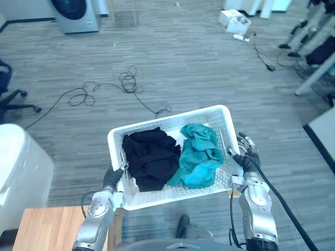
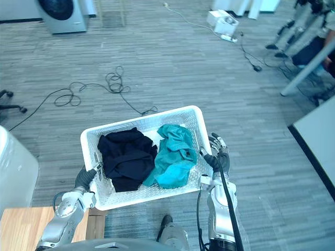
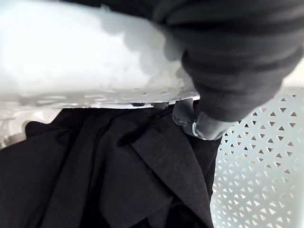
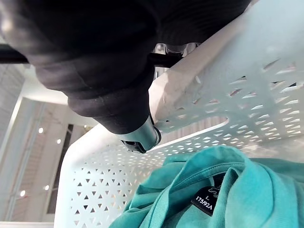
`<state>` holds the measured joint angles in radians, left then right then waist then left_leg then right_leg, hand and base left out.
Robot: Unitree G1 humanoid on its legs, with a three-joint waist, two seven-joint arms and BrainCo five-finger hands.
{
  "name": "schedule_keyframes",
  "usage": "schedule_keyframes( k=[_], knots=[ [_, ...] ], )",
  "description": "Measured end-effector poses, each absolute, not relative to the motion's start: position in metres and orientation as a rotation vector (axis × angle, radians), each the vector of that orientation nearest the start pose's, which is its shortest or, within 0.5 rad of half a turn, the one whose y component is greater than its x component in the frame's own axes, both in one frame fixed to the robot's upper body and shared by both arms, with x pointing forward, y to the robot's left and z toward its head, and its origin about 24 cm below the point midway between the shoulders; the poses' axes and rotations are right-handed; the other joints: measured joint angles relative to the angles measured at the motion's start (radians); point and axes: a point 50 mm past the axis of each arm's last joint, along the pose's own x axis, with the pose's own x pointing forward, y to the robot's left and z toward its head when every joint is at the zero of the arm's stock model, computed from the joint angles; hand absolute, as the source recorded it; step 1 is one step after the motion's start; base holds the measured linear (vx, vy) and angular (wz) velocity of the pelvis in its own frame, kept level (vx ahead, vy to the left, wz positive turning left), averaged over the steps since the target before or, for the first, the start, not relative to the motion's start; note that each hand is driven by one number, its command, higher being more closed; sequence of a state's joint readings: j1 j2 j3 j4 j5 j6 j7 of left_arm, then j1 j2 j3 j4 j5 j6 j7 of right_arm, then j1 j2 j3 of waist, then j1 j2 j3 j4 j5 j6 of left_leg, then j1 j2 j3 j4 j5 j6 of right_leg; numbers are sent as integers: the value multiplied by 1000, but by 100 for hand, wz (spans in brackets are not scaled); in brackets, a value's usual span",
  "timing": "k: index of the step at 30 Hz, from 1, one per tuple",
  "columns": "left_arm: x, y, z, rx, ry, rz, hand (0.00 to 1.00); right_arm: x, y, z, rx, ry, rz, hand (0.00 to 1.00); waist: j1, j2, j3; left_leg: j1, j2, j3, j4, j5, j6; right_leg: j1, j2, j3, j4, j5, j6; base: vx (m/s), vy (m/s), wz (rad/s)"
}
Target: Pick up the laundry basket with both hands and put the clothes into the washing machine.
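Observation:
A white perforated laundry basket (image 1: 167,120) hangs above the floor, carried between my two hands. A black garment (image 1: 152,157) lies in its left half and a teal garment (image 1: 201,154) in its right half. My left hand (image 1: 112,178) grips the left rim; its thumb (image 3: 199,126) hooks inside the rim (image 3: 95,61) above the black cloth (image 3: 118,180). On the opposite rim my right hand (image 1: 248,154) is clamped, its thumb (image 4: 140,140) inside the wall (image 4: 247,61) over the teal cloth (image 4: 223,194). The washing machine (image 1: 76,13) stands far off at the back left.
A black cable (image 1: 104,86) coils on the grey floor between basket and washer. A white appliance (image 1: 21,167) and a wooden table (image 1: 52,227) sit close on my left. A desk edge (image 1: 322,130) is on the right, a white box (image 1: 234,21) at the back.

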<state>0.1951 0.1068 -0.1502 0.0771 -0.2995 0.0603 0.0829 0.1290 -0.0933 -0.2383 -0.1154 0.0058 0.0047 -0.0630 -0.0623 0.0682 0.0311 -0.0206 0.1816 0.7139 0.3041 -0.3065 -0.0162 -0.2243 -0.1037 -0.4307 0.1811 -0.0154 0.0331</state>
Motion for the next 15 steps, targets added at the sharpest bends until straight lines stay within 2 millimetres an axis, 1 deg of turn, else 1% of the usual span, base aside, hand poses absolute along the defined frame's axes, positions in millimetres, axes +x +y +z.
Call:
schedule_keyframes(
  k=[1, 2, 3, 4, 5, 6, 7, 8, 9, 10, 11, 12, 13, 14, 15],
  knots=[
    [202, 149, -28, -184, 359, 16, 100, 218, -234, 43, -118, 15, -329, 100, 4, 0, 0, 10, 5, -3, -11, 11, -5, 22, 20, 5, -44, 19, -5, 45, -250, -45],
    [203, 151, -30, -180, 368, 23, 100, 218, -232, 39, -117, 33, -323, 100, 9, -2, 0, 28, 22, -4, -20, 21, -19, 59, 57, 13, -114, 44, -17, 38, -239, -35],
    [203, 154, -30, -178, 369, 45, 100, 220, -226, 39, -115, 32, -302, 100, 5, -4, 1, 33, 42, -5, -13, 23, -23, 78, 82, 17, -142, 51, -27, 42, -275, -28],
    [203, 156, -30, -177, 369, 59, 100, 221, -223, 38, -115, 33, -290, 100, 3, -7, 3, 34, 54, -5, 1, 23, -23, 84, 94, 21, -149, 50, -32, 25, -178, -29],
    [203, 162, -30, -175, 367, 88, 100, 223, -217, 36, -114, 42, -260, 100, 8, -18, 10, 34, 89, -7, 62, 23, -23, 101, 113, 41, -156, 46, -45, 41, -169, -42],
    [203, 167, -30, -172, 367, 120, 100, 228, -213, 34, -120, 51, -232, 100, 25, -27, 19, 18, 136, -41, 173, 19, 6, 125, 137, 64, -158, 35, -60, 42, -181, -51],
    [203, 169, -30, -169, 366, 130, 100, 229, -210, 33, -123, 52, -218, 100, 35, -29, 24, -4, 163, -79, 255, 17, 74, 139, 151, 72, -158, 28, -71, 47, -206, -40],
    [203, 171, -30, -159, 365, 133, 100, 231, -208, 34, -125, 46, -206, 100, 48, -30, 45, -94, 189, -227, 433, 15, 147, 179, 169, 78, -159, -3, -94, 37, -156, -21],
    [203, 168, -30, -167, 367, 127, 100, 231, -210, 36, -142, 43, -202, 100, 65, -36, 62, -171, 151, -387, 525, -19, 83, 201, 172, 86, -153, -29, -104, 36, -110, -10],
    [203, 167, -30, -170, 367, 126, 100, 232, -211, 37, -146, 39, -201, 100, 72, -32, 63, -206, 122, -429, 542, -32, 62, 209, 171, 90, -150, -43, -109, 34, -41, -2],
    [203, 167, -30, -173, 365, 131, 100, 234, -211, 39, -150, 29, -197, 100, 79, -38, 70, -258, 82, -469, 541, -44, 48, 220, 165, 91, -151, -51, -112, 60, -31, -3],
    [203, 167, -29, -175, 361, 139, 100, 238, -209, 43, -152, 16, -187, 100, 88, -45, 76, -303, 45, -484, 506, -45, 46, 226, 159, 92, -151, -57, -113, 142, -35, -13],
    [205, 168, -25, -182, 345, 147, 100, 243, -208, 49, -159, -8, -172, 100, 108, -45, 79, -369, -2, -499, 404, -34, 33, 225, 157, 95, -152, -67, -109, 128, -24, -18],
    [205, 168, -23, -185, 338, 153, 100, 245, -207, 51, -161, -17, -167, 100, 115, -44, 80, -392, -16, -506, 354, -24, 25, 225, 157, 97, -152, -73, -107, 169, 4, -18],
    [206, 168, -21, -195, 327, 161, 100, 248, -206, 54, -160, -29, -164, 100, 120, -45, 80, -422, -38, -525, 289, 1, 19, 225, 154, 100, -151, -82, -101, 245, 33, -9]
  ],
)
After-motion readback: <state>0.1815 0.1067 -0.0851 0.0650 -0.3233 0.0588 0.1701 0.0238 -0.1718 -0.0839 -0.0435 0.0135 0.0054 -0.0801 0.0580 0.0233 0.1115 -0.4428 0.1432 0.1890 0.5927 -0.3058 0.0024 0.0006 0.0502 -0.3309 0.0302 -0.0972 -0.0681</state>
